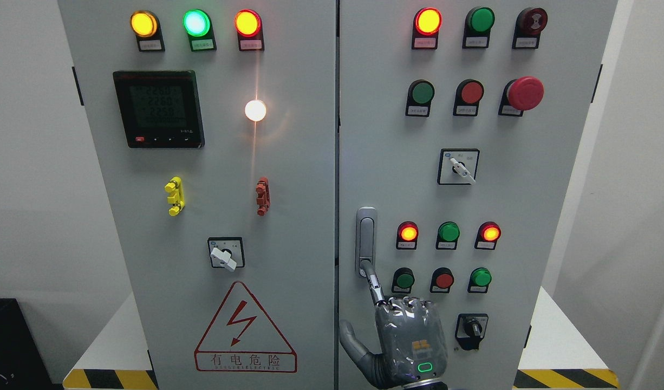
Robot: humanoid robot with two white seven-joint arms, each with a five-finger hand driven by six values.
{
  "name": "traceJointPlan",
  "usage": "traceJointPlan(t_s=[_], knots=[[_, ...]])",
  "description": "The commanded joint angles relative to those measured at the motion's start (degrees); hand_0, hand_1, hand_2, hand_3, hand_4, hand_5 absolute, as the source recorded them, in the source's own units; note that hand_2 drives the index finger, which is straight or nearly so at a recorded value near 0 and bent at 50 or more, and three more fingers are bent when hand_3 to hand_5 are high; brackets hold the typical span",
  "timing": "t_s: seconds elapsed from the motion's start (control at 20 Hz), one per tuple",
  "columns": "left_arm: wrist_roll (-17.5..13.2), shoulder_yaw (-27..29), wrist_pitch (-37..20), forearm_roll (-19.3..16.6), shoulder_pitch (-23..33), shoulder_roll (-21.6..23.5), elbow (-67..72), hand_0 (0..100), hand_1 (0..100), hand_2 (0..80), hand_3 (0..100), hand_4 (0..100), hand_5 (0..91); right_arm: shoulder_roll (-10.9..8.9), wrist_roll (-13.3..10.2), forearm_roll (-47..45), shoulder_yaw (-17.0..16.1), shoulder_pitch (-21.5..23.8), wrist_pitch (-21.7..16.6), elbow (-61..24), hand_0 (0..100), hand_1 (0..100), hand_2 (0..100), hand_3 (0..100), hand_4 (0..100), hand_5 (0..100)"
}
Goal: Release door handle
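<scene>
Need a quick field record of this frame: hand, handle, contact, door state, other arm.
hand: a hand at bottom centre, back toward the camera; it belongs to the right arm
fingers: index finger extended upward, the others curled, thumb out to the side
door handle: door handle, grey and vertical, on the left edge of the right door
contact: index fingertip at the handle's lower end; no grasp around it
doors: both appear closed
other arm: not in view
</scene>
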Motion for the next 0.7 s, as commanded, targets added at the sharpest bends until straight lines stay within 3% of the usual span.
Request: traceJointPlan(t_s=[0.0, 0.65], knots=[[0.01, 0.00, -0.04, -0.07, 0.97, 0.00, -0.01, 12, 56, 0.0, 0, 0, 0.0, -0.01, 0.01, 0.00, -0.10, -0.33, 0.03, 1.07, 37, 24, 5, 100, 100, 100], [0.01, 0.00, -0.04, -0.07, 0.97, 0.00, -0.01, 12, 56, 0.0, 0, 0, 0.0, 0.08, 0.10, 0.00, -0.19, -1.03, 0.12, 1.86, 37, 24, 6, 100, 100, 100]])
